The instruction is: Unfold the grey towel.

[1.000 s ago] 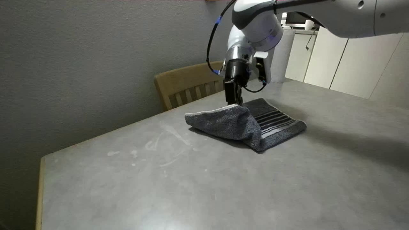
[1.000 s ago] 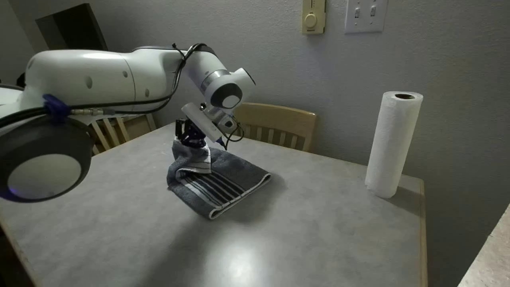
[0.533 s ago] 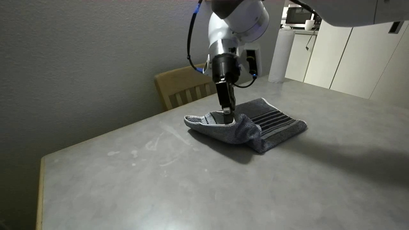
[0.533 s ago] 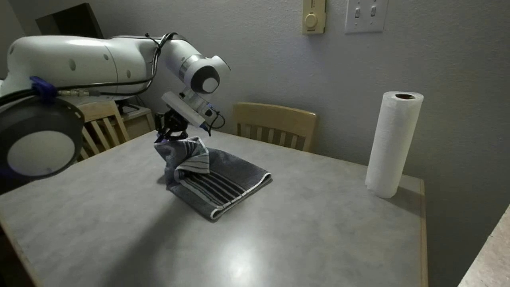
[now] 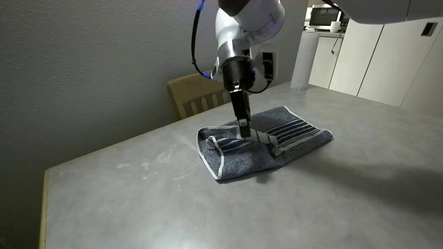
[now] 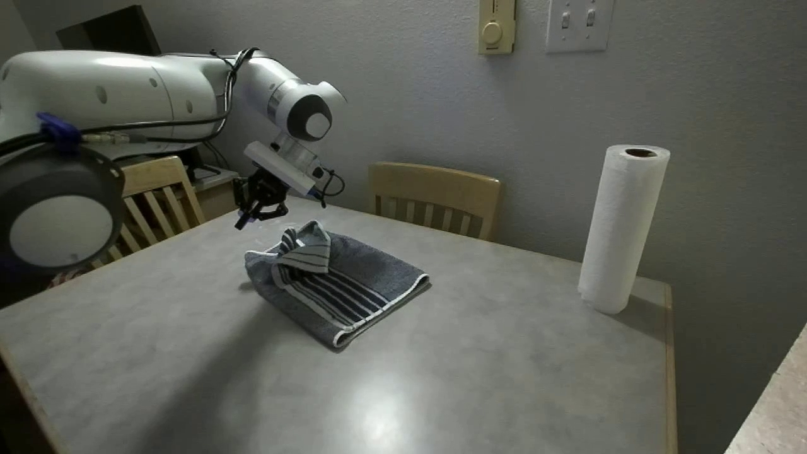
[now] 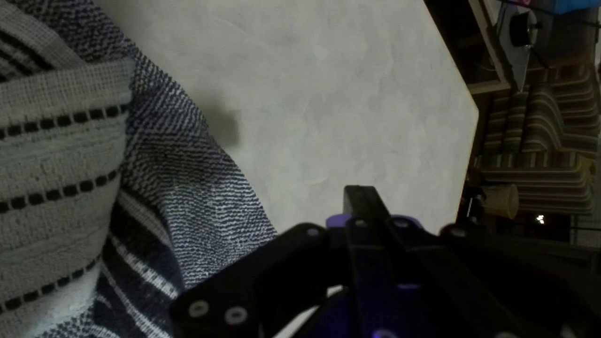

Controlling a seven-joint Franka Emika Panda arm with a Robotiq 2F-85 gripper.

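Some of your towel [image 6: 343,293] lies flat, a bunched flap [image 6: 307,253] seems left to spread, and your closed claw [image 7: 364,202] holds nothing.

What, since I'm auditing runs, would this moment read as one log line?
grey towel: on table, striped flap folded over | gripper: shut, empty, clear of towel | unfolding: incomplete

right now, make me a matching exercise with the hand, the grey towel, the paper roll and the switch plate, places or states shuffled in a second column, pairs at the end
Things
1 hand
2 grey towel
3 paper roll
4 switch plate

Places and states
A standing on end
B fixed to the wall
C striped, partly folded over
D shut, holding nothing

Pairs: 1-D; 2-C; 3-A; 4-B
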